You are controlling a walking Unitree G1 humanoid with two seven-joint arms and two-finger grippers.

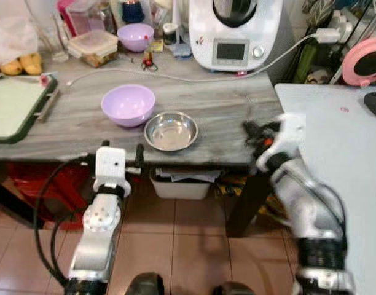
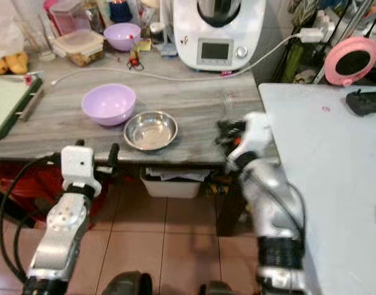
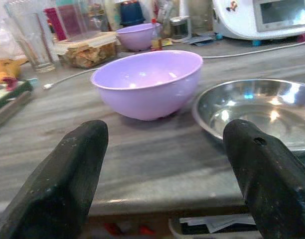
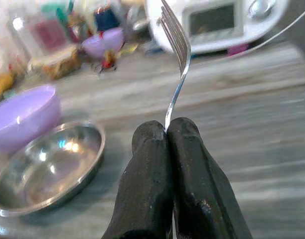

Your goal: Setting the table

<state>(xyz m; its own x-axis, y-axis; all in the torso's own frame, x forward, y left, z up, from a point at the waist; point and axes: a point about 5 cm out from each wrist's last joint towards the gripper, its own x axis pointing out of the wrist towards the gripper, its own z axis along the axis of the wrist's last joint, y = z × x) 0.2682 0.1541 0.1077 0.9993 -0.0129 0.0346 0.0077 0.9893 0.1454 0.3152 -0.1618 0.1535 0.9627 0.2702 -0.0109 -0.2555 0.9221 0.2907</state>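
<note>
A lilac bowl [image 1: 128,104] and a steel bowl [image 1: 171,131] sit side by side near the front of the grey wooden table [image 1: 219,101]. My left gripper [image 1: 112,155] hovers open at the table's front edge, just in front of the lilac bowl [image 3: 148,83] and left of the steel bowl [image 3: 264,109]. My right gripper [image 1: 257,132] is over the table's right front corner, right of the steel bowl [image 4: 45,169]. It is shut on the handle of a silver fork [image 4: 175,47], whose tines point up and away.
A white kitchen machine [image 1: 234,34] stands at the back with a cable [image 1: 176,77] running across the table. A second lilac bowl [image 1: 135,35], food boxes and jars crowd the back left. A green board [image 1: 16,107] lies left, and a pale blue table [image 1: 335,160] lies right.
</note>
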